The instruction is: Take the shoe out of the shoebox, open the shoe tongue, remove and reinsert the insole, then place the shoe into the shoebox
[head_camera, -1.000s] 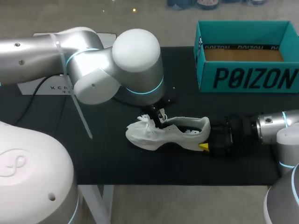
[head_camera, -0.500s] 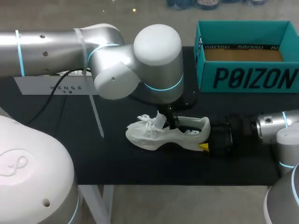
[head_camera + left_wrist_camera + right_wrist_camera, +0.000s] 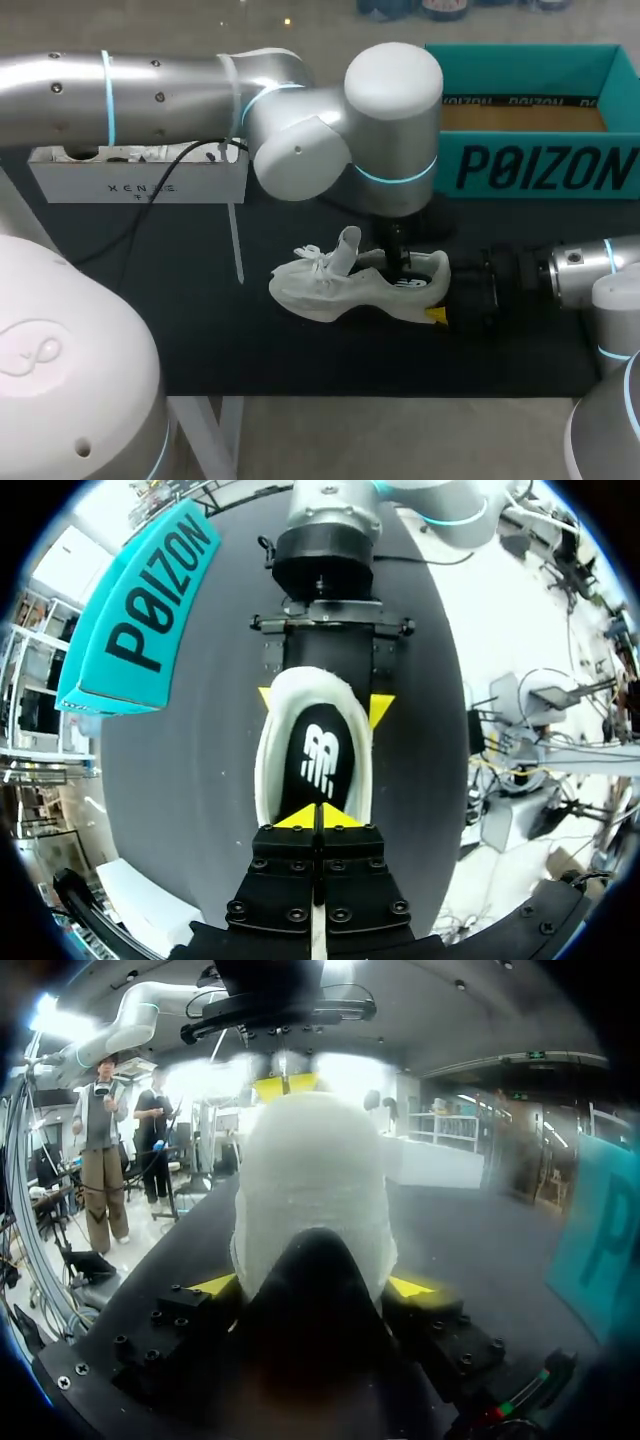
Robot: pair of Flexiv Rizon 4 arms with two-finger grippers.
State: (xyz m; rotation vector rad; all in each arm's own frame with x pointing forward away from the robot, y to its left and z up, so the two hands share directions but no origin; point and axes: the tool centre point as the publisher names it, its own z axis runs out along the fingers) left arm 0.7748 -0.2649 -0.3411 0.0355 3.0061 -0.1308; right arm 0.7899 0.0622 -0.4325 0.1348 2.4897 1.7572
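Nearest: the white shoe (image 3: 325, 288) sits on its sole on the counter (image 3: 230, 345), out of the box, toe toward my left, laces loose, tongue (image 3: 347, 245) standing up and forward. Right jaws grip the heel (image 3: 310, 1180) from both sides, a yellow fingertip (image 3: 412, 1287) pressed to each flank; the right arm (image 3: 585, 268) lies low along the counter. Just past that, the left arm (image 3: 395, 110) arches over from my left. Left jaws are above the shoe's mouth, closed tip to tip, yellow fingertips (image 3: 300, 818) over the black insole (image 3: 318, 765), toeward of its heel area. Cannot tell whether any insole edge is caught between them. Risks, as judged: tips closed on nothing would slip off the insole on a lift. A pull on a snug insole could drag the shoe up or twist it out of the heel hold, the only clamp on it. Downward pressure could crush the collar or fold the tongue back over the opening. Farthest: the teal shoebox (image 3: 540, 165), open, well apart from the shoe. The left arm's bulk looms by its near corner, height gap unreadable, so a wide swing could knock it.
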